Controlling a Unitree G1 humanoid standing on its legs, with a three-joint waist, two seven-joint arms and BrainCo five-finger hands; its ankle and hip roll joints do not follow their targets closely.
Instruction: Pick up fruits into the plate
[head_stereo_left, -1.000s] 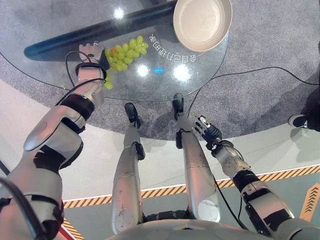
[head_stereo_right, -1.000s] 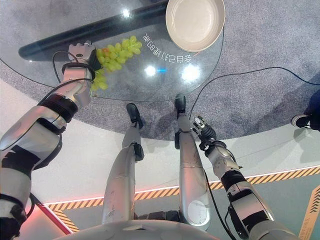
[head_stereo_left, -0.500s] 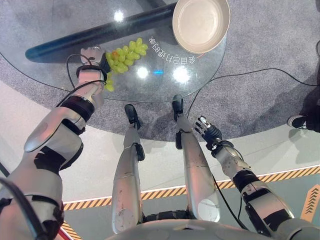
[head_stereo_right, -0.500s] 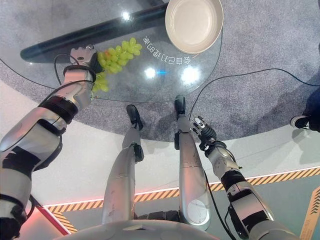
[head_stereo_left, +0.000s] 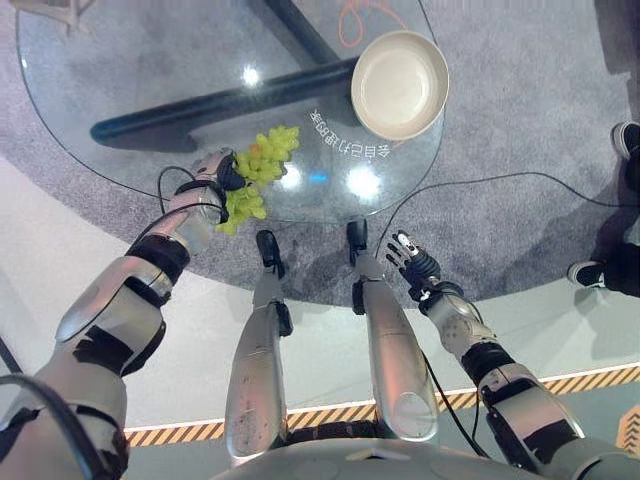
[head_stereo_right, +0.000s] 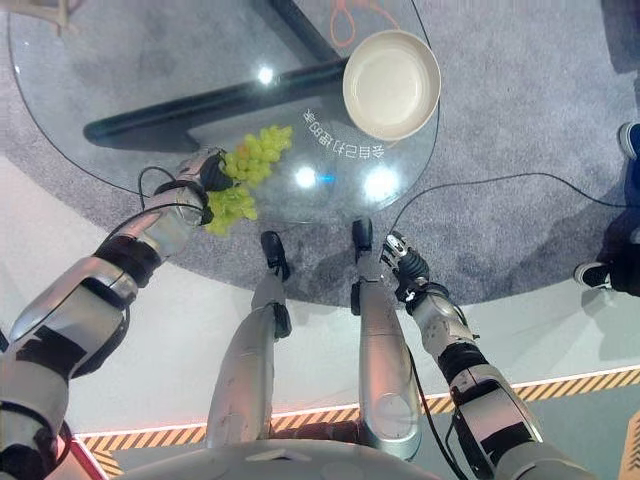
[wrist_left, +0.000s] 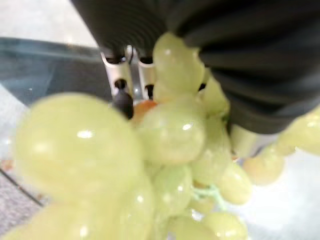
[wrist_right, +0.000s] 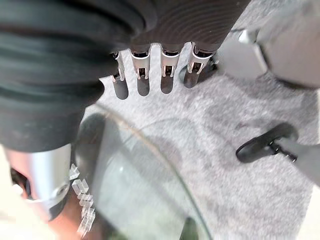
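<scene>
A bunch of green grapes (head_stereo_left: 262, 160) is held up in my left hand over the front left rim of the round glass table (head_stereo_left: 120, 70), with a lower cluster (head_stereo_right: 228, 207) hanging by the wrist. My left hand (head_stereo_left: 213, 172) has its fingers curled into the bunch; in the left wrist view the grapes (wrist_left: 170, 135) press close against the palm and fingers (wrist_left: 120, 82). The cream plate (head_stereo_left: 400, 85) stands empty at the table's far right. My right hand (head_stereo_left: 412, 262) hangs open below the table edge, beside the leg, holding nothing.
A dark bar (head_stereo_left: 200, 105) of the table's base runs under the glass behind the grapes. White lettering (head_stereo_left: 345, 145) is printed on the glass between grapes and plate. A person's shoes (head_stereo_left: 592, 272) show on the grey carpet at the right.
The camera has tilted, so the whole picture has shifted down. My left hand has turned towards the bunch and closed into it. The right hand has moved up a little.
</scene>
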